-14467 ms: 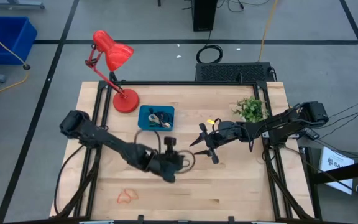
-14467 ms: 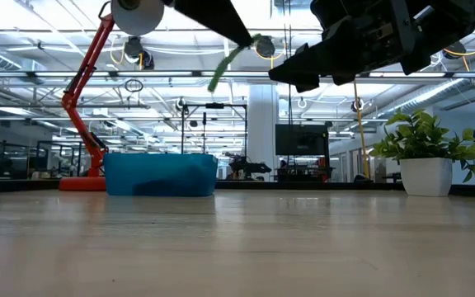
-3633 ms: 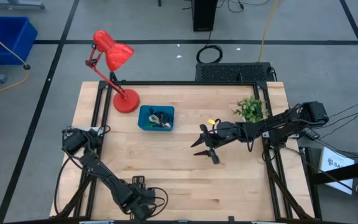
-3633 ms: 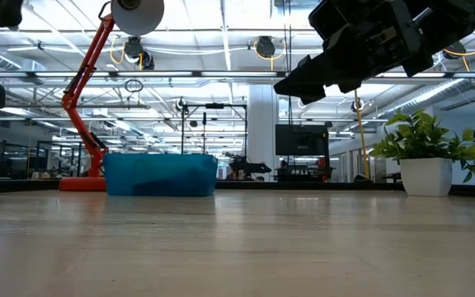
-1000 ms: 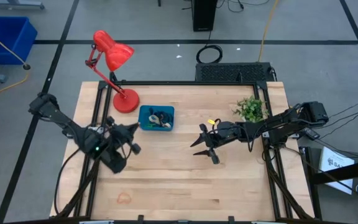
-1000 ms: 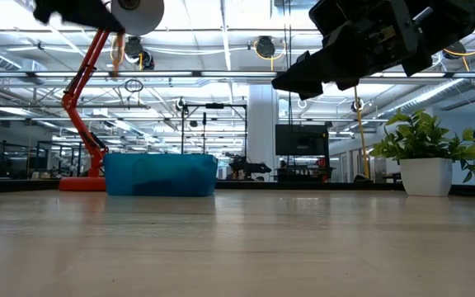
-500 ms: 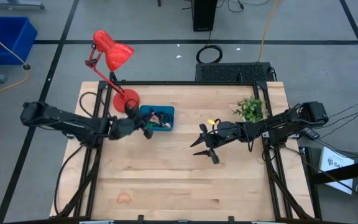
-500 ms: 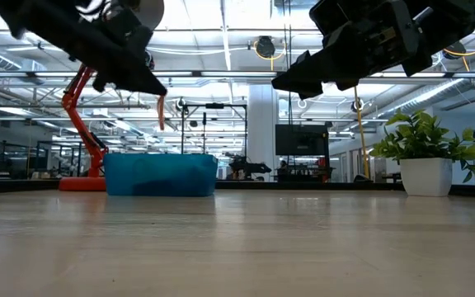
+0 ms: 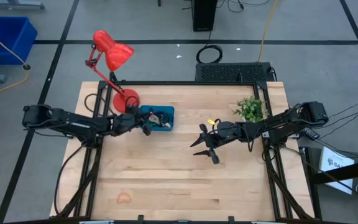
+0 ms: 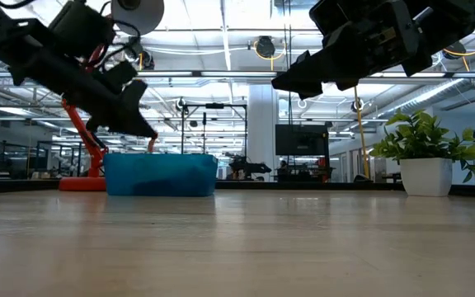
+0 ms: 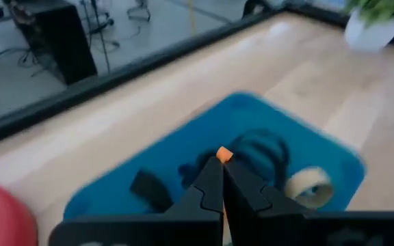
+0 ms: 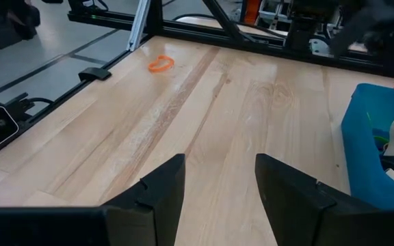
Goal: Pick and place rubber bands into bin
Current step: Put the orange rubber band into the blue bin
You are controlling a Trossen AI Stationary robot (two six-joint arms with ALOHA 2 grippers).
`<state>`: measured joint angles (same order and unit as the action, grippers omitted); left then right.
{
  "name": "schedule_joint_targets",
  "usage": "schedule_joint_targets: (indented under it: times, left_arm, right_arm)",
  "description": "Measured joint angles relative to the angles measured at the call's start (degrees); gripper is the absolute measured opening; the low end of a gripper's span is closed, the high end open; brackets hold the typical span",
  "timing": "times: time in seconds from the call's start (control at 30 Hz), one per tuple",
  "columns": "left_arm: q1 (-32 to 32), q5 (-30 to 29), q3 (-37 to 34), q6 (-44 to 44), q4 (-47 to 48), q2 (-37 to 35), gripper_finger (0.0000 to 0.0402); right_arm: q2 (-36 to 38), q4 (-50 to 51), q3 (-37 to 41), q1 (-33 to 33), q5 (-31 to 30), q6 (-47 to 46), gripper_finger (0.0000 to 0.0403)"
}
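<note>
Had the left end effector (image 11: pixel 219 179) pinched on an orange rubber band (image 11: pixel 224 155) right over the bin (image 9: pixel 168 112) — lined up to drop; right end effector (image 9: pixel 204 145) waited wide apart.

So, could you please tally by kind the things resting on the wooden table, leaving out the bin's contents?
Red desk lamp: 1
Teal-blue plastic bin: 1
Small potted green plant: 1
Loose orange rubber band: 1
Total: 4

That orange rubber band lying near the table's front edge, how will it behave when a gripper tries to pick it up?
The orange rubber band lies flat in a crumpled loop, so it is probably floppy. It looks thin against the table, so likely light and hard to pinch.
</note>
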<state>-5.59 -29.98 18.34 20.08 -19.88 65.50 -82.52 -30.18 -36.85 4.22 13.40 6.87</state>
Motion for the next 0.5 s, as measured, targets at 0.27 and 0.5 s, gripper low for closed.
schedule_joint_targets:
  times: [0.27, 0.5]
  left_arm:
    - [-0.2, 2.3, -0.6, 1.1, 0.0, 5.7, 0.0010]
    - [-0.2, 3.1, -0.6, 1.3, -0.2, 9.2, 0.0003]
  right_arm:
    - [0.0, 0.0, 0.0, 0.0, 0.0, 0.0, 0.0173]
    - [0.0, 0.0, 0.0, 0.0, 0.0, 0.0, 0.0173]
